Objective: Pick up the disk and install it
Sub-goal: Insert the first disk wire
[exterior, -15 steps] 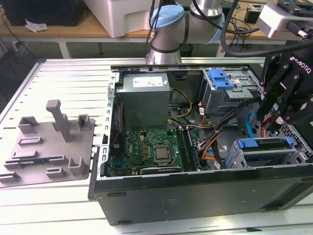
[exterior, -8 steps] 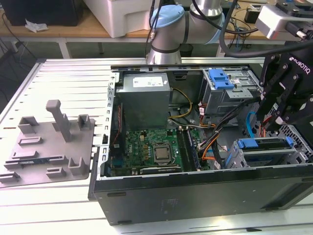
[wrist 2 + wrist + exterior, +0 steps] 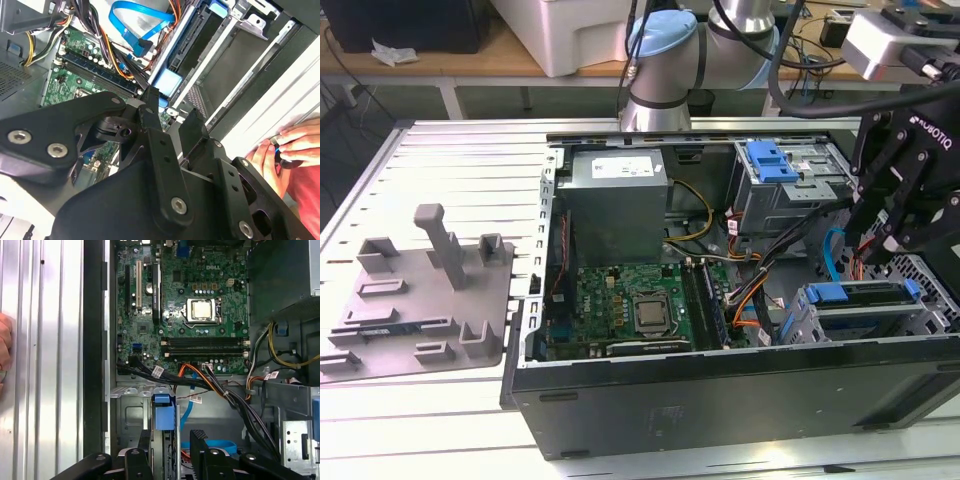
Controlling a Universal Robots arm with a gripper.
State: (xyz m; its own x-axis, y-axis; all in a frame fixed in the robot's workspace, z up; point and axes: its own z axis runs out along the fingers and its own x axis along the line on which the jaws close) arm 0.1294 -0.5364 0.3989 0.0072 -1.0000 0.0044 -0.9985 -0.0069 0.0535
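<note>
The gripper (image 3: 885, 248) hangs over the open computer case (image 3: 720, 390), at the exterior view's right. The disk (image 3: 860, 296) stands on its edge in a metal bay (image 3: 800, 325) inside the case, just under the gripper. The case also holds a green board (image 3: 630, 310), a gray power box (image 3: 618, 200) and a second metal cage (image 3: 790, 200) with a blue caddy (image 3: 770, 160) on top. A gray holder (image 3: 420, 300) lies on the table (image 3: 470, 160), beside the case on the exterior view's left.

In the second wrist view the gripper (image 3: 171, 107) is spread open. Its two black fingers (image 3: 150, 107) are apart and nothing is held between them. The blue end of the disk (image 3: 167, 82) sits just past the fingertips, in line with the gap. A blue flat cable (image 3: 132, 20) curls near the green board (image 3: 75, 65). A hand (image 3: 292, 147) rests on the table outside the case.

In the first wrist view the gripper (image 3: 169, 452) has one finger (image 3: 200, 445) on each side of the disk (image 3: 165, 412). The disk sits in its slot between them and I cannot tell if they touch it. Wires (image 3: 210, 385) run past the bay from the green board (image 3: 185, 300).
</note>
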